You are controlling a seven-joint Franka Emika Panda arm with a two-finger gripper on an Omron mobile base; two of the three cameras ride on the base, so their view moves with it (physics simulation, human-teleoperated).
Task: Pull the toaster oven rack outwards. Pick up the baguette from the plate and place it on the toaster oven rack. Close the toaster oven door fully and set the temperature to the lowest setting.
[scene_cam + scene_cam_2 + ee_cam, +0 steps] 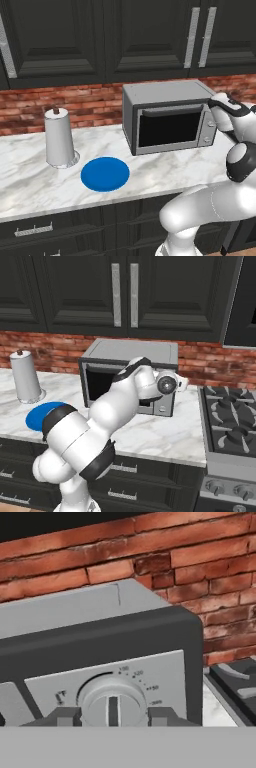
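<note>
The grey toaster oven (165, 95) stands on the counter against the brick wall. Its door (169, 128) is up and shut, so the rack stays hidden behind the dark glass. The blue plate (105, 173) lies bare to the oven's front left, and the baguette is out of view. My gripper (114, 718) is at the top of the right-hand panel, open around a round grey temperature knob (114, 699), with one fingertip (62, 717) on each side of it. The left base view has the hand (225, 106) at the oven's upper right corner.
A paper towel roll (59, 137) stands left of the plate. A gas stove (230, 426) adjoins the counter to the oven's right. Dark cabinets (150, 35) hang above, and my arm (125, 401) crosses in front of the oven.
</note>
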